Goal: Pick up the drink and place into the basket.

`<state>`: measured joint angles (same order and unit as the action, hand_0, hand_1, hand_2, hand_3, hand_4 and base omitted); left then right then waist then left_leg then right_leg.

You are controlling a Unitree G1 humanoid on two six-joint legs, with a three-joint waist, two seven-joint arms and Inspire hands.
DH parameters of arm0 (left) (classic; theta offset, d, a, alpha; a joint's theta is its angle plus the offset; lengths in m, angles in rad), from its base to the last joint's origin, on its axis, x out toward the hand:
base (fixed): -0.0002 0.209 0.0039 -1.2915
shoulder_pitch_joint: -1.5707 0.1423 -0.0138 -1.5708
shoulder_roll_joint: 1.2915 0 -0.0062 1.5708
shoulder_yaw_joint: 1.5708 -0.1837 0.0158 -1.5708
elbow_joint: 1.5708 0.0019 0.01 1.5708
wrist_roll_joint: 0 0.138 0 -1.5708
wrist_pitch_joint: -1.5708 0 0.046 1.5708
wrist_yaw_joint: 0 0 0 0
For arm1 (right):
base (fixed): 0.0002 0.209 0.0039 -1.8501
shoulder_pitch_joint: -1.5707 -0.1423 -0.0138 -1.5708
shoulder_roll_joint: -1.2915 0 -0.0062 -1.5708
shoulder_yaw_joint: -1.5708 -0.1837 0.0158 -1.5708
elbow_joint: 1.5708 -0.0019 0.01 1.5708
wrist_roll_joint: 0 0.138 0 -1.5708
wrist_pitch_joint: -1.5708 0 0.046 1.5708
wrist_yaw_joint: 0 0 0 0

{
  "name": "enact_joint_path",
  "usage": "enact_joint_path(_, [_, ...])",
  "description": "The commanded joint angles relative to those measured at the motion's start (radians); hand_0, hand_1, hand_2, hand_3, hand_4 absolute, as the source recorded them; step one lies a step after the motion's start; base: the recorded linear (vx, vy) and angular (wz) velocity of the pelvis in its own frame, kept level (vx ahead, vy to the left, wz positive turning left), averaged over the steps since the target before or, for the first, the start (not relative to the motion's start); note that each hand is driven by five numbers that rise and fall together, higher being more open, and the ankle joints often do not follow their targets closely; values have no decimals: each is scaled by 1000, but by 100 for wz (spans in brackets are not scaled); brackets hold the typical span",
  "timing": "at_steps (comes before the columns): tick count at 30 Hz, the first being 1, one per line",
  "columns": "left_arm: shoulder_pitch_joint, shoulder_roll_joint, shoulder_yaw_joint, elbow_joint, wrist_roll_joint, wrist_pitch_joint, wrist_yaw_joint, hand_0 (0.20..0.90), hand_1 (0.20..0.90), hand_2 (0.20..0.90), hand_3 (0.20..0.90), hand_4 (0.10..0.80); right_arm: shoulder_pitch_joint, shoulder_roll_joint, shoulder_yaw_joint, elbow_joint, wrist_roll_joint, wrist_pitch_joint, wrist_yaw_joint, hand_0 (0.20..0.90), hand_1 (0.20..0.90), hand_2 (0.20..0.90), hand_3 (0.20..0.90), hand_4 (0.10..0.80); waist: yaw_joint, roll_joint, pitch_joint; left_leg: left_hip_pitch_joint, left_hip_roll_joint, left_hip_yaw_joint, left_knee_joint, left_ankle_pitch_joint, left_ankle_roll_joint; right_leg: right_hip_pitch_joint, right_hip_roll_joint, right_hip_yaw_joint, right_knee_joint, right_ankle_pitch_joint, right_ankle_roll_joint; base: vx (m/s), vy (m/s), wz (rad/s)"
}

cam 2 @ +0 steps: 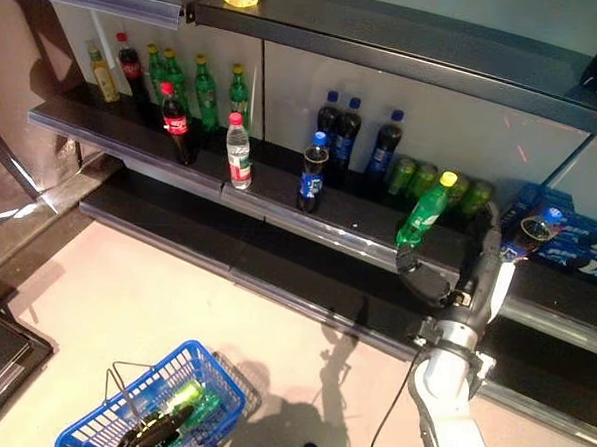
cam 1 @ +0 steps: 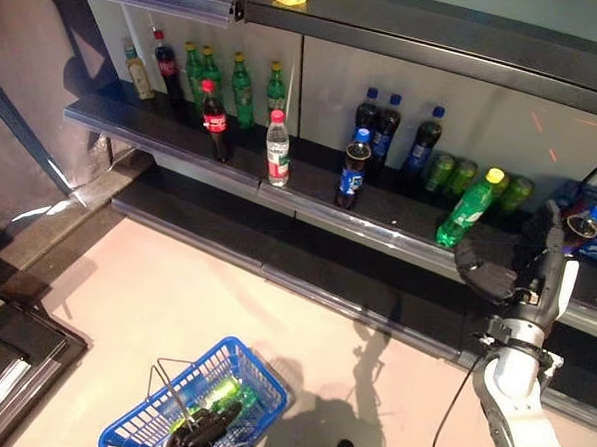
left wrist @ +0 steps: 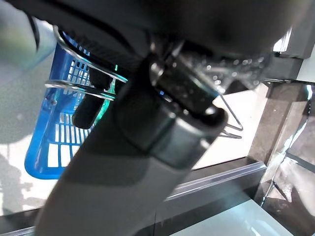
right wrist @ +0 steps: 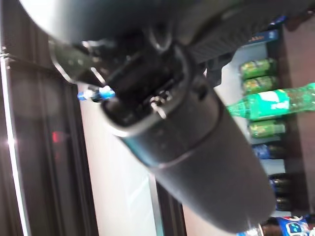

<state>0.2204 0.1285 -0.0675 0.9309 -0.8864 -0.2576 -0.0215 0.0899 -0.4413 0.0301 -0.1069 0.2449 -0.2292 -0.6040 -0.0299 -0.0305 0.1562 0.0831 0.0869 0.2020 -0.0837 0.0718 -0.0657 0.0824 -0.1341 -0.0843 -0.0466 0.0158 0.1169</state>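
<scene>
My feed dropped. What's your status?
Right hand open beside the tilted green bottle on the shelf, not gripping. Left hand shut on basket handle. Nothing blocking.

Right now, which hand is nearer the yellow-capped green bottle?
Right. The right hand is at the shelf beside the tilted yellow-capped green bottle; the left hand is down at the blue basket.

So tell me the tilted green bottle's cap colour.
Yellow cap on the green bottle; clearest in the left eye view.

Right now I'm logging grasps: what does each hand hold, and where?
The left hand grips the blue basket by its wire handle. The right hand is near the green bottle; contact unclear.
</scene>
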Motion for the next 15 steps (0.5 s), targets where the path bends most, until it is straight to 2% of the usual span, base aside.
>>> enact_joint_path(1, [-44, 54, 8, -125, 61, -113, -46, 300, 300, 300, 200, 100, -96, -20, -24, -90, 13, -85, 1, 900, 900, 900, 900, 800, 29, 10, -5, -76, -1, -36, 188, -116, 35, -40, -50, -35, 187, -73, 15, 87, 66, -21])
enact_joint_path(2, [-46, 60, 5, -128, 67, -111, -45, 300, 300, 300, 200, 100, -97, -14, -18, -88, 19, -85, -5, 900, 900, 900, 900, 800, 29, 10, -2, -76, -6, -28, 194, -120, 44, -50, -51, -45, 228, -77, 17, 77, 72, -19])
enact_joint_path(4, [-65, 90, -7, -148, 75, -106, -41, 300, 300, 300, 200, 100, -135, -5, 14, -58, 23, -98, -66, 900, 900, 900, 900, 800, 29, 9, 27, -71, -13, -6, 214, -137, 66, -148, -56, -63, 403, -45, 34, 63, 17, -41])
enact_joint_path(6, [-94, 105, -17, -159, 57, -107, -36, 300, 300, 300, 200, 100, -185, -1, 26, -25, 28, -108, -90, 900, 900, 900, 900, 800, 40, 6, 48, -93, -2, 9, 249, -141, 51, -160, -104, -77, 341, -13, 29, -31, -158, -48])
enact_joint_path(8, [-144, 121, -25, -172, 9, -111, -35, 300, 300, 300, 200, 100, -272, 12, 38, 14, 16, -112, -117, 900, 900, 900, 900, 800, 45, 4, 86, -122, 13, 24, 282, -152, 34, -193, -160, -77, 270, 69, 39, -191, -257, -15])
enact_joint_path(9, [-200, 135, -25, -179, -22, -112, -26, 300, 300, 300, 200, 100, -372, 23, 46, 51, 8, -104, -128, 900, 900, 900, 900, 800, 45, 9, 126, -157, 43, 35, 314, -159, 28, -222, -176, -70, 246, 75, 48, -243, -244, -17])
enact_joint_path(12, [-243, 141, -57, -196, -41, -118, 7, 300, 300, 300, 200, 100, -438, 3, 36, 63, 26, -77, -140, 900, 900, 900, 900, 800, 38, 6, 161, -248, 69, 8, 410, -161, 13, -240, -139, -58, 248, 32, 39, -150, -272, -9])
enact_joint_path(13, [-247, 132, -71, -207, -68, -124, 6, 300, 300, 300, 200, 100, -476, 3, 38, 72, 13, -68, -153, 900, 900, 900, 900, 800, 40, 16, 185, -277, 82, -6, 424, -148, -5, -261, -124, -73, 269, 17, 31, -94, -165, 39])
enact_joint_path(15, [-238, 116, -81, -205, -69, -130, -10, 300, 300, 300, 200, 100, -495, 3, 35, 80, 3, -65, -164, 900, 900, 900, 900, 800, 39, 25, 206, -282, 93, -21, 403, -129, -14, -276, -107, -74, 281, 7, 17, -44, -118, 32])
